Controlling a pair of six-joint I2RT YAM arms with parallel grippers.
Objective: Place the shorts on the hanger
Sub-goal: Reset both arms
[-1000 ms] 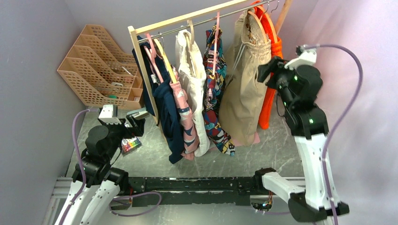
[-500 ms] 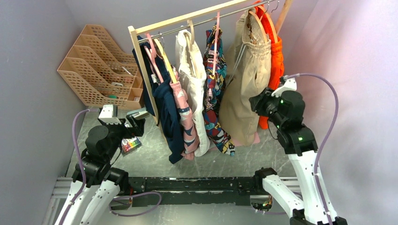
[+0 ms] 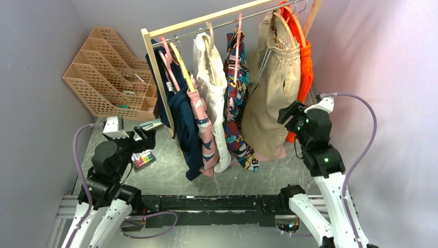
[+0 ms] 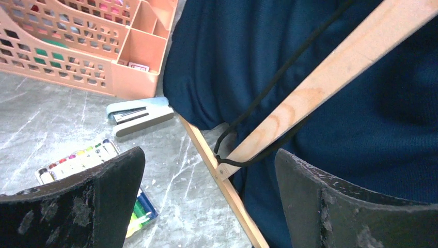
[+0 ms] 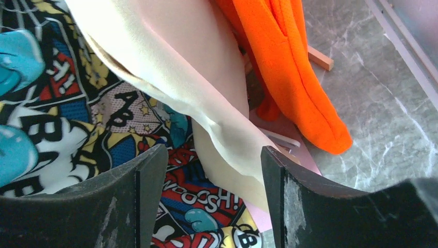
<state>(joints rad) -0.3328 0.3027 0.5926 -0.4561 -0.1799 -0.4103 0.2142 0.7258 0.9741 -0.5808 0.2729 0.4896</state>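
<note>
Top external view: two arms rise from a black rail at the near edge of a grey marbled surface (image 3: 165,178) in a booth with pale lilac walls. The left claw (image 3: 149,135) hangs low with its jaws spread wide and nothing between them. The left wrist view shows this claw (image 4: 209,155) above a box of coloured markers (image 4: 77,161), with a blue stapler (image 4: 139,114) just beyond. The right claw (image 3: 289,113) is likewise parted and empty, held beside the lower half of the shorts (image 3: 271,88). In the right wrist view this claw (image 5: 214,155) faces the beige hem, not touching it.

Behind the claws, a wooden clothes rack (image 3: 150,57) stands on the surface. A navy garment (image 3: 181,121), a white garment (image 3: 214,93) and a comic-print garment (image 3: 236,98) hang along it. The shorts hang near the right end on the hanger (image 3: 287,26), whose hook is over the rack's bar, with orange shorts (image 3: 306,64) directly behind them. A peach lattice desk organiser (image 3: 103,72) leans in the far left corner.
</note>
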